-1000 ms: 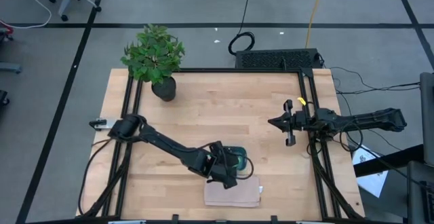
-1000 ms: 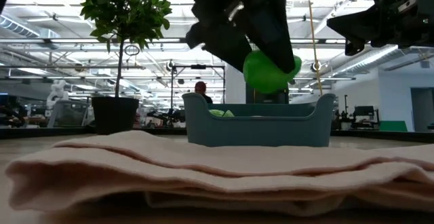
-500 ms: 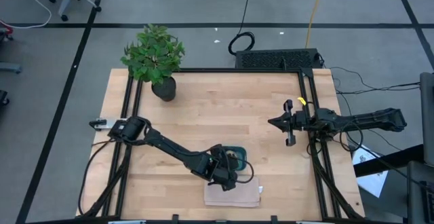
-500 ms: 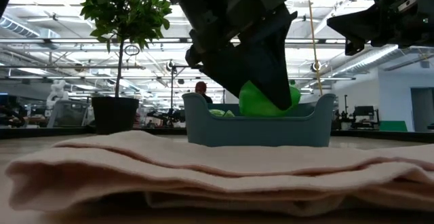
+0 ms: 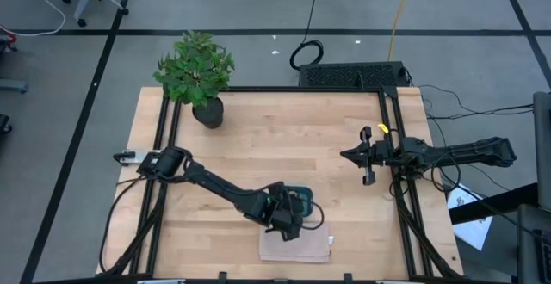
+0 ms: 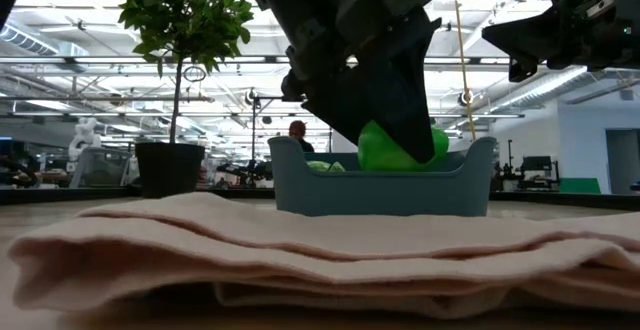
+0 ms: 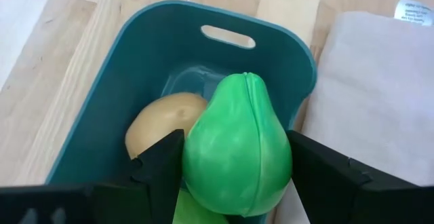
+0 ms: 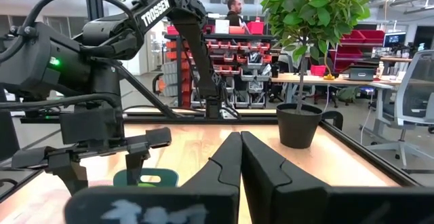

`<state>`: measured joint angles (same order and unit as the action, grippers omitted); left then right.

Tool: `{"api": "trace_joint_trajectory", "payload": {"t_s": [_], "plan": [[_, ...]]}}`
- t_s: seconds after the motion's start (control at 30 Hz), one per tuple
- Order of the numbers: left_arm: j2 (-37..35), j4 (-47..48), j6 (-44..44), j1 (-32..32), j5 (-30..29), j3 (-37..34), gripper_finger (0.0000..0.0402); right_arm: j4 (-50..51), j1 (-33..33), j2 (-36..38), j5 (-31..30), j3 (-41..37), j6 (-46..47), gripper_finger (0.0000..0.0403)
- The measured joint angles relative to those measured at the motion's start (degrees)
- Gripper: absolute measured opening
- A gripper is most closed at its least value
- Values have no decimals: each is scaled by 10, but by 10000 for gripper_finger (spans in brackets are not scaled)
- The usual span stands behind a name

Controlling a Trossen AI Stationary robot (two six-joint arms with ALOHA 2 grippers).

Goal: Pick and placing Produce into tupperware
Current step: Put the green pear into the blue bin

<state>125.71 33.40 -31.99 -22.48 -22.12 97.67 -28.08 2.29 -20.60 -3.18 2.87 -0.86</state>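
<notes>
1. The left gripper (image 7: 234,183), at the lower centre of the high view, clamps a glossy bright green pear-shaped piece of produce (image 7: 237,153) between its two dark fingers (image 7: 159,166), the piece's pointed end facing away from the wrist.
2. The shallow teal-blue rectangular plastic tupperware (image 7: 285,44) lies directly beneath the held piece; in the low view the green piece (image 6: 395,150) sits partly below the tub's rim (image 6: 380,175), so a release would likely drop it inside.
3. A rounded tan piece of produce (image 7: 163,119) already rests on the tub's floor, touching or just beside the green one, and a lime-green piece (image 6: 322,166) peeks above the rim in the low view.
4. The right gripper (image 8: 241,157), at the right of the high view, waits well apart with fingers pressed together, empty.
5. A folded beige cloth (image 5: 297,248) lies just beside the tub on the pale wooden table (image 5: 284,129); a potted leafy plant (image 5: 196,73) stands at upper left.
</notes>
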Motion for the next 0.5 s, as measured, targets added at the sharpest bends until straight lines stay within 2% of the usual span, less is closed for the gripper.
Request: {"api": "trace_joint_trajectory", "payload": {"t_s": [0.5], "plan": [[15,-4,22,4,17,0,236,4,0,0,0,0,-2,0]]}}
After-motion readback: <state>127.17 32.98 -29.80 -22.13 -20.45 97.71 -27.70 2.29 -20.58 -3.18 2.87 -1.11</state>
